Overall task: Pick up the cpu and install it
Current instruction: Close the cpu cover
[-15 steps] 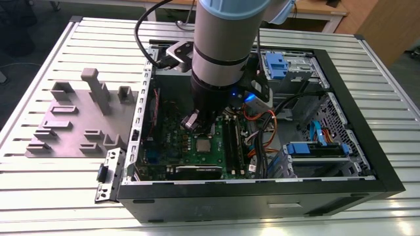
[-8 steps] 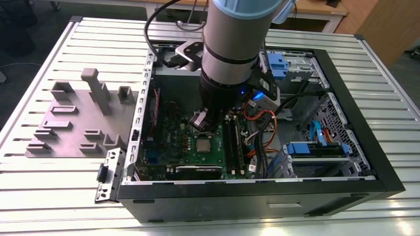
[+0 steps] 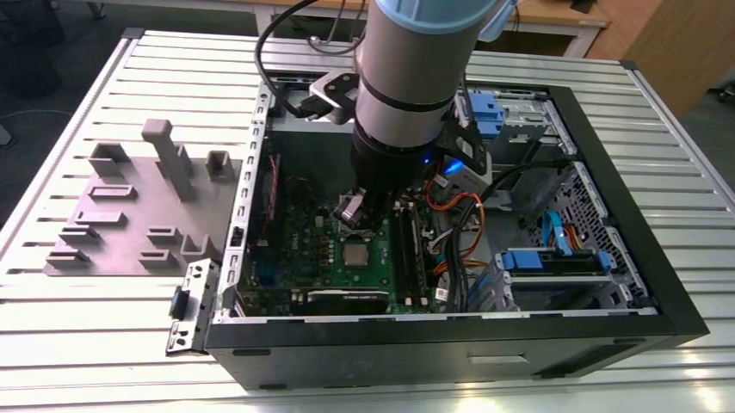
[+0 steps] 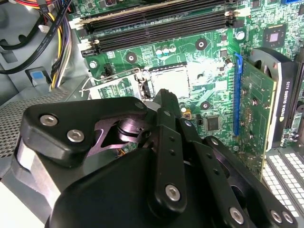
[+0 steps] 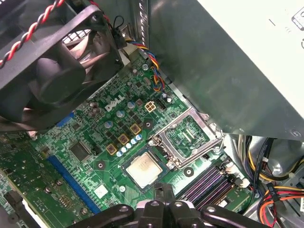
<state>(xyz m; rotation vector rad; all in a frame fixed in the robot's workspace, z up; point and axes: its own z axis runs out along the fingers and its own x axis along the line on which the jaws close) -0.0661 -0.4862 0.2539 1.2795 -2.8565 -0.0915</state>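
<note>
Gripper is squeezed closed, holding nothing — the cpu lies flat on the motherboard, at six o'clock from it in the exterior view. It looks light, stiff, easily hurt — hold its edges.

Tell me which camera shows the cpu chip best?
The first wrist view: the cpu lies close and unobstructed, its silver top and darker rim plain. The exterior view shows it as a small grey square. The second wrist view catches a glary, partly hidden pale square.
</note>
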